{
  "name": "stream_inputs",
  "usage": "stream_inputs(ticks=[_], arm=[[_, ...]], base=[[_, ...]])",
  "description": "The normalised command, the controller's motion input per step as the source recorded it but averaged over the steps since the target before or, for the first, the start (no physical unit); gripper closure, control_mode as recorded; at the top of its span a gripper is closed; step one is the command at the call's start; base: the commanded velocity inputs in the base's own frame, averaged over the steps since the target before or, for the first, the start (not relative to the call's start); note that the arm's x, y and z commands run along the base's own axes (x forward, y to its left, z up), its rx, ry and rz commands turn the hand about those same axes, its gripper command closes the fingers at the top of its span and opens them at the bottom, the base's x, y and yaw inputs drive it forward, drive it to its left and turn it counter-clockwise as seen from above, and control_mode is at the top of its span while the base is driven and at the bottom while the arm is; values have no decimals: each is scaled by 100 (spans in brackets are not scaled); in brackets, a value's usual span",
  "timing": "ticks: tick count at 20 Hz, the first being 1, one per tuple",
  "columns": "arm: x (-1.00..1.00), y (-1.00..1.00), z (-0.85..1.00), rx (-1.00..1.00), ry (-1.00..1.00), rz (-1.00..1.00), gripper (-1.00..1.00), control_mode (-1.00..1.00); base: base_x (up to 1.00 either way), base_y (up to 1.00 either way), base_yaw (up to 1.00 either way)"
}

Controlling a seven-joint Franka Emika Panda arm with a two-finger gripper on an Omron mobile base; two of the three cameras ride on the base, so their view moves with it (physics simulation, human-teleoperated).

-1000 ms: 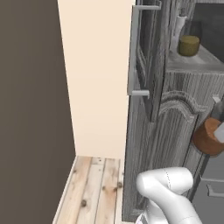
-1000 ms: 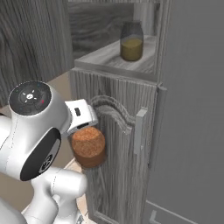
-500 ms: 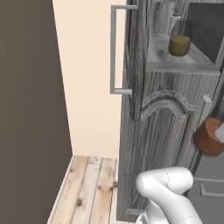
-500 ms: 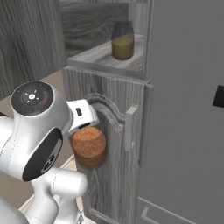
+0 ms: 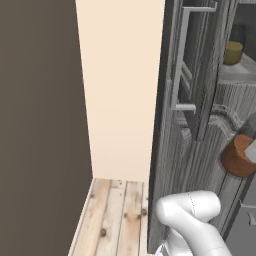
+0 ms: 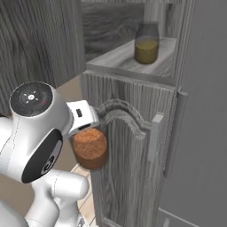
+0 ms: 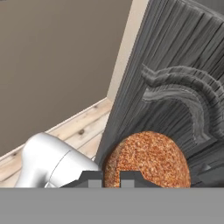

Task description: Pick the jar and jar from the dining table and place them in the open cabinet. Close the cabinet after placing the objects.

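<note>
Jar, reddish-brown filling (image 6: 90,147): carried in the gripper (image 7: 111,178), low, just in front of the arched panel of the lower cabinet door (image 6: 126,155), well below the open shelf (image 6: 128,60). In the left base view it shows at the right edge, beside the same panel.

Jar, olive-yellow filling (image 6: 146,45): upright on the shelf inside the open cabinet (image 5: 200,130), set toward the right of the opening.

Upper door (image 5: 172,90): swung out, silver bar handle (image 5: 181,60) facing the room.

Risk, judged: the carried jar sits below the shelf edge, so a forward push without lifting first would likely knock it against the lower door front or the shelf lip. A wide swing could also clip the open door. Set down too near, it might nudge the olive-yellow jar.

Jaws: drawn nearly together, tips pressed against the reddish-brown jar, holding it. How deep the grip reaches cannot be told.
</note>
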Motion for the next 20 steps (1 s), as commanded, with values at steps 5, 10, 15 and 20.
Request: stream_inputs(ticks=[5, 10, 15, 20], arm=[[0, 0, 0, 0, 0, 0, 100, 100], [0, 0, 0, 0, 0, 0, 100, 100], [0, 0, 0, 0, 0, 0, 100, 100], [0, 0, 0, 0, 0, 0, 100, 100]], base=[[11, 6, 0], [0, -17, 0], [0, -24, 0], [0, -28, 0]])
